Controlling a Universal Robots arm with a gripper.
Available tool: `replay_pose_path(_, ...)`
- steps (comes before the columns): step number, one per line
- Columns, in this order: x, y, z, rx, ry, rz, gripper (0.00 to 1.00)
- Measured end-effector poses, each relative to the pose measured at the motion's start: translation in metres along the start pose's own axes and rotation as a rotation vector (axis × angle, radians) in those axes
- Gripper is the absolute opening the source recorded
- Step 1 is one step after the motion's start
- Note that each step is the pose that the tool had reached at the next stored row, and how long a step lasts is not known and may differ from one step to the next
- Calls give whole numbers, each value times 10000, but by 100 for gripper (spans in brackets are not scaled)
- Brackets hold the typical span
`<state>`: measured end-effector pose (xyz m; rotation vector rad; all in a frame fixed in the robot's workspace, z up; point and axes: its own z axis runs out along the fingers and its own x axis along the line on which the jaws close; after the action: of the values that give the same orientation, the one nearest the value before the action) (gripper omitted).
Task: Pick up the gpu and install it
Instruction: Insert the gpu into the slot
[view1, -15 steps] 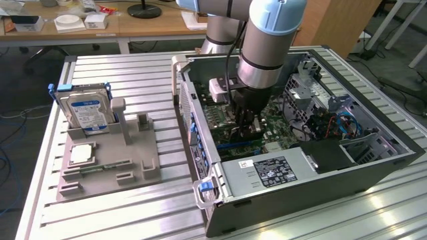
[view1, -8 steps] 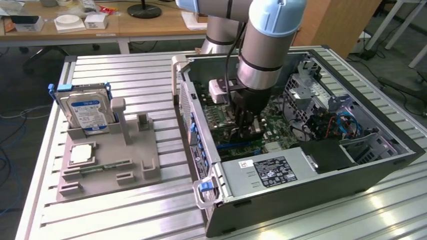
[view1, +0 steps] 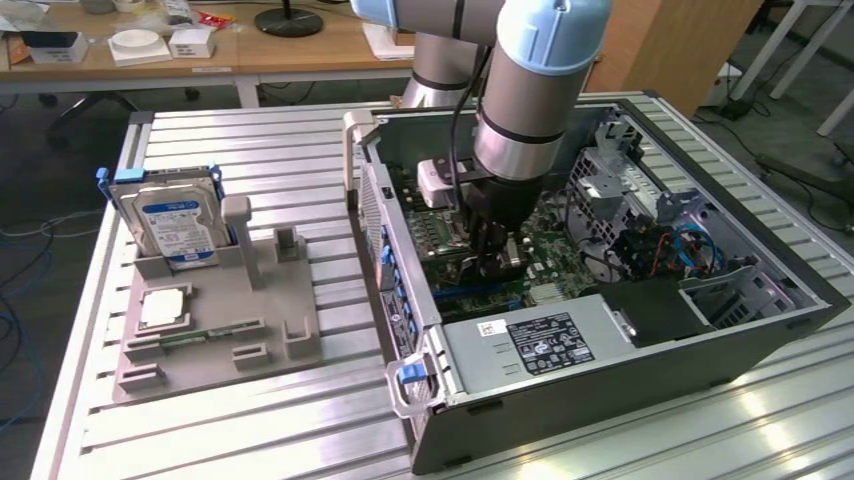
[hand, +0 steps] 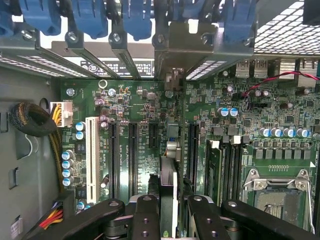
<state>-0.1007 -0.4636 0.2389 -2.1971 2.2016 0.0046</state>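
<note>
claw (hand: 170, 210): narrow, its black fingers (hand: 147, 215) clamped on the gpu (hand: 168, 182), reaching down into the open computer case (view1: 747, 330).
gpu: edge-on between the fingers, upright, directly over the motherboard (hand: 140, 115) among the black expansion slots (hand: 133, 160).
beyond the claw: blue slot latches (hand: 137, 17) along the case wall.
outside the case: grey fixture tray (view1: 214, 320) with an upright hard drive (view1: 176, 225).

Exterior view overlooks the case (view1: 747, 330); wrist view (close) faces its motherboard (hand: 145, 125).
</note>
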Motion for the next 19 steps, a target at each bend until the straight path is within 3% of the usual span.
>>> replay_pose_path(10,-1,-1,-18,0,-5,-2,27)
replay_pose_path(19,0,1,-28,-38,0,0,27)
